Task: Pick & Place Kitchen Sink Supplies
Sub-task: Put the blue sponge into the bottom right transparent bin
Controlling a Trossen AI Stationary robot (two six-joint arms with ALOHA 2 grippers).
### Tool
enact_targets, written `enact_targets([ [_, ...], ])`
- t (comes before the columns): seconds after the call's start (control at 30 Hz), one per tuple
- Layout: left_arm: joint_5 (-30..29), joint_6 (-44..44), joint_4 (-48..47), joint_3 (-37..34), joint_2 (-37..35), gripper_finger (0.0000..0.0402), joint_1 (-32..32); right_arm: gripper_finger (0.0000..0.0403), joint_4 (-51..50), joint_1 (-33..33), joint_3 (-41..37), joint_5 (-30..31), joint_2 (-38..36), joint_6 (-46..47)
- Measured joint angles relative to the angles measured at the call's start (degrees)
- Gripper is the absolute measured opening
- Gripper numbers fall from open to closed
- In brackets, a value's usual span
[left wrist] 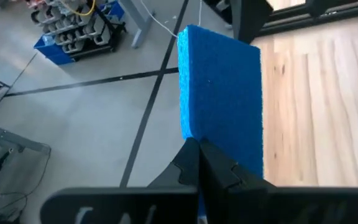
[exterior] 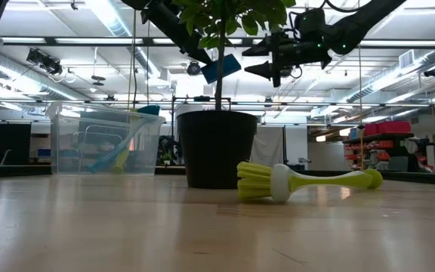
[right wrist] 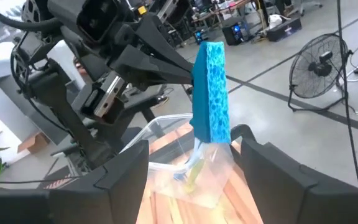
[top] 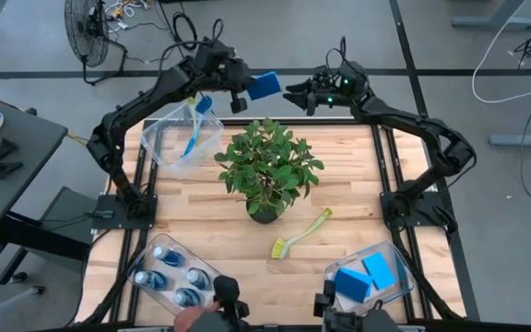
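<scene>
My left gripper [top: 248,88] is raised above the table's far edge and shut on a flat blue sponge [top: 265,85]. The sponge also shows in the low view [exterior: 221,68]. My right gripper [top: 295,95] is open and faces it from the right. In the right wrist view its fingers [right wrist: 126,177] stand on either side of the sponge [right wrist: 210,93], apart from it. A yellow-green dish brush [top: 300,234] lies on the table near the plant. Another brush [top: 192,136] leans inside the far-left clear bin [top: 155,138]. My left gripper pinches the sponge between its two fingers on the flat faces, at the end nearest the gripper [left wrist: 213,146]. The fingers come slanting down from the table's left. The sponge stands on edge, sticks out beyond the fingertips and is lifted clear of everything.
A leafy potted plant [top: 265,171] stands mid-table. A clear bin [top: 206,267] at the near left holds several blue bottles [top: 169,263]. A clear bin [top: 404,286] at the near right holds blue sponges [top: 367,275]. A hand [top: 192,318] shows at the near edge.
</scene>
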Motion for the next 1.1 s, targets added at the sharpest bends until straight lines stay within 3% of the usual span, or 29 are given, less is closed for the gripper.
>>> enact_targets([
  [0.7, 1.95, -0.14, 3.69, -0.04, 2.45, 0.0002, -3.68, 0.0253, -1.49, 0.79, 1.06, -0.63, 0.87, -0.7],
  [0.83, 1.76, -0.15, 3.54, -0.04, 2.45, 0.0002, -3.65, 0.0225, -1.72, 0.76, 1.06, -0.63, 0.87, -0.53],
  [1.1, 1.78, -0.17, 3.55, -0.04, 2.45, 0.0005, -3.65, 0.012, -1.69, 0.76, 1.06, -0.61, 0.87, -0.06],
])
